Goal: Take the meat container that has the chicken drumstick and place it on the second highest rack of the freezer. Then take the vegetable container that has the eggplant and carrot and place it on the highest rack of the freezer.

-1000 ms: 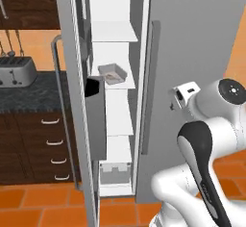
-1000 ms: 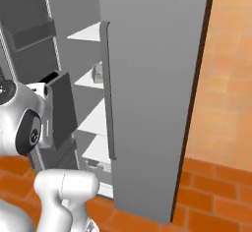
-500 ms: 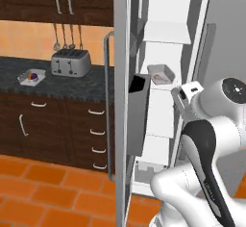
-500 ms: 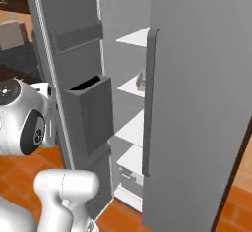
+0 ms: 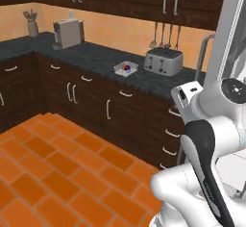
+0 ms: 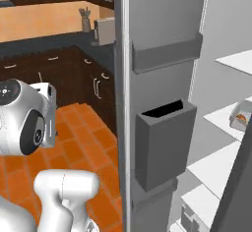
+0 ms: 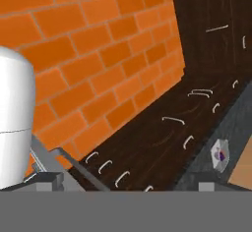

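From the left base view, the vegetable container (image 5: 126, 68) sits on the desk (image 5: 91, 55) just left of the toaster (image 5: 163, 61), untouched. In the right base view, a container (image 6: 242, 118) rests on a freezer shelf (image 6: 231, 123), so the meat step looks done. The hand view shows the claw (image 7: 123, 181) spread wide and empty, well apart from that container on the desk.

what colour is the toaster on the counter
Silver-grey, with dark slots on top. The toaster shows best in the left base view.
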{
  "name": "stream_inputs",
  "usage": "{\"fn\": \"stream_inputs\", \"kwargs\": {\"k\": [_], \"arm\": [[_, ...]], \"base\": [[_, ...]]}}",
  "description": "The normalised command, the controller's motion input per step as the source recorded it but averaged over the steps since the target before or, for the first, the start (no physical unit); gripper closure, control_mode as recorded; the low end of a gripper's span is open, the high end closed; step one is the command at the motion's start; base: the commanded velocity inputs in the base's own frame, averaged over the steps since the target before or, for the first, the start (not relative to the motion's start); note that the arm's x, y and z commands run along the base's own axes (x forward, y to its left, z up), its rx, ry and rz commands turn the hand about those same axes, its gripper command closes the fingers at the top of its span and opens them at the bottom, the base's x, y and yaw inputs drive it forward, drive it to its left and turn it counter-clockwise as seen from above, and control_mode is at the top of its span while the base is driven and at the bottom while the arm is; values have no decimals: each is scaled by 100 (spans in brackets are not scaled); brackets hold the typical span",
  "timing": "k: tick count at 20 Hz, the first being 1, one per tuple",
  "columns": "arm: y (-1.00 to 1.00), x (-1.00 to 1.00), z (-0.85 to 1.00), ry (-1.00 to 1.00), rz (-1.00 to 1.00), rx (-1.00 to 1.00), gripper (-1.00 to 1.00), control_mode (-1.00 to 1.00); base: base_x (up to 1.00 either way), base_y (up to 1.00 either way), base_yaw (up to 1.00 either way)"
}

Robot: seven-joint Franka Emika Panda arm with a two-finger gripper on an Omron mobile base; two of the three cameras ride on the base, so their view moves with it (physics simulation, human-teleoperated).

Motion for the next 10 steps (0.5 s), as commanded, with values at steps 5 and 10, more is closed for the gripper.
{"fn": "stream_inputs", "kwargs": {"k": [5, 10], "arm": [[0, 0, 0, 0, 0, 0, -100, 100], [0, 0, 0, 0, 0, 0, -100, 100]], "base": [[25, 67, 45], [93, 29, 9]]}}
